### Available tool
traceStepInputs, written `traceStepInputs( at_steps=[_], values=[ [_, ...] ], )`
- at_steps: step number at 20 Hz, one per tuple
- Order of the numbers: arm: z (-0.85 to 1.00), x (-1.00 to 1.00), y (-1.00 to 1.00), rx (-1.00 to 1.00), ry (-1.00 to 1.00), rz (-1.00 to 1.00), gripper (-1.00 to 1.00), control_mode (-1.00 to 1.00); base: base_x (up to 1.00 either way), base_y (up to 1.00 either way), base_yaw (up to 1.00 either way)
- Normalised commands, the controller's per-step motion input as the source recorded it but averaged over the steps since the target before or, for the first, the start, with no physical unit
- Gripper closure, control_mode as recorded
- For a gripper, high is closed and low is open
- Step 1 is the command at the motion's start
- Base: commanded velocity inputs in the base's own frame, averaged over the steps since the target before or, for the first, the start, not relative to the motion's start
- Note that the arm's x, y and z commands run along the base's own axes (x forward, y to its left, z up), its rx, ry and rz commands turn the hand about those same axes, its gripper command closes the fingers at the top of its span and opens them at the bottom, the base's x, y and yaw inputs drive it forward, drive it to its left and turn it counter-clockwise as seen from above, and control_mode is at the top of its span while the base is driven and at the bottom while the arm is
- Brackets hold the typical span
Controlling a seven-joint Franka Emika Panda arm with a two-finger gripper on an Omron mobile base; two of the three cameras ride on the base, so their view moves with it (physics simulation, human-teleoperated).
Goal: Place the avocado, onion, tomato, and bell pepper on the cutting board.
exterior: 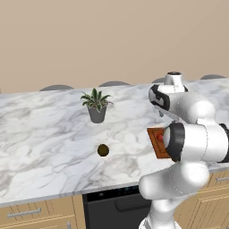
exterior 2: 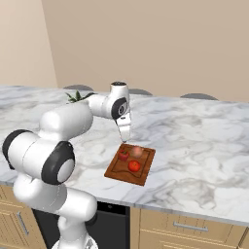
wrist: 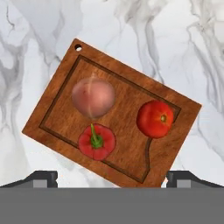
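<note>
While the arm reaches out over the marble counter (exterior 2: pixel 204 131), the gripper (exterior 2: pixel 124 139) hangs at the centre of the right base view just above the far edge of the cutting board (exterior 2: pixel 119 170), its fingers pointing down and touching nothing. Seen from the hand camera, the two finger tips (wrist: pixel 43 178) sit wide apart at the lower left and lower right of the frame, so the jaws stand spread with nothing between them. Beneath them the cutting board (wrist: pixel 127 92) lies tilted across the middle of that frame, a small hole in its upper left corner. Three pieces rest inside its groove: the onion (wrist: pixel 92 97) at upper left, the bell pepper (wrist: pixel 97 141) just below it at lower centre with its green stem up, and the tomato (wrist: pixel 155 118) at right, apart from the other two. The same three show on the board in the right base view: onion (exterior 2: pixel 137 151), bell pepper (exterior 2: pixel 124 156), tomato (exterior 2: pixel 134 166). The avocado (exterior: pixel 103 150) lies alone on the counter at the centre of the left base view, well apart from the board (exterior: pixel 156 141), which the arm largely hides there. A potted plant (exterior: pixel 96 105) stands behind the avocado, higher in that frame.
</note>
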Motion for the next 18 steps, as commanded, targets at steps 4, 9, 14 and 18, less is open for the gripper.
traceStepInputs(
  at_steps=[4,9,14,18],
  values=[
    [-0.25,-0.52,0.88,-0.02,0.0,0.01,-1.0,-1.0,0.0,0.0,0.0],
    [-0.32,-0.36,1.0,-0.02,0.0,0.02,-1.0,-1.0,0.0,0.0,0.0],
    [-0.28,-0.24,1.0,0.0,0.0,0.04,-1.0,-1.0,0.0,0.0,0.0],
    [-0.05,-0.08,0.97,0.01,0.0,0.04,-1.0,-1.0,0.0,0.0,0.0]
  ],
)
